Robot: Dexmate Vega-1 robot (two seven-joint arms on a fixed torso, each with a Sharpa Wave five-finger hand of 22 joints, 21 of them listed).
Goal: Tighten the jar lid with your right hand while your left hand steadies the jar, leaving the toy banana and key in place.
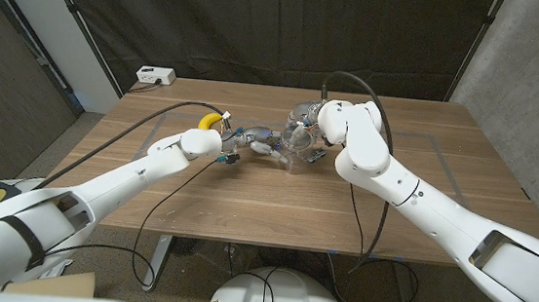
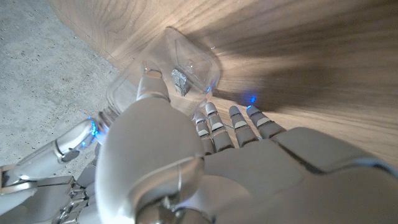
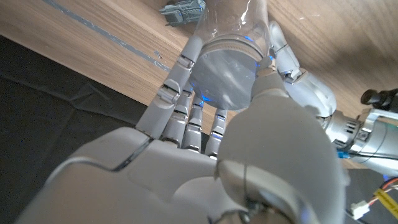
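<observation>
A clear plastic jar [image 1: 297, 146] stands upright near the middle of the table. My right hand [image 1: 323, 122] comes over it from above, and its fingers [image 3: 186, 93] wrap the grey lid [image 3: 227, 70]. From the other side my left hand [image 1: 254, 142] grips the jar body [image 2: 186, 59], thumb [image 2: 151, 87] against its wall. A yellow toy banana [image 1: 211, 119] lies just behind my left wrist. A small grey piece that may be the key [image 3: 182, 10] lies on the wood close to the jar.
A white power strip [image 1: 155, 75] sits beyond the table's back left corner. Black cables [image 1: 163, 195] trail from both arms over the table [image 1: 274, 205]. Thin tape lines [image 1: 445, 161] mark a rectangle on the wood. A dark curtain hangs behind.
</observation>
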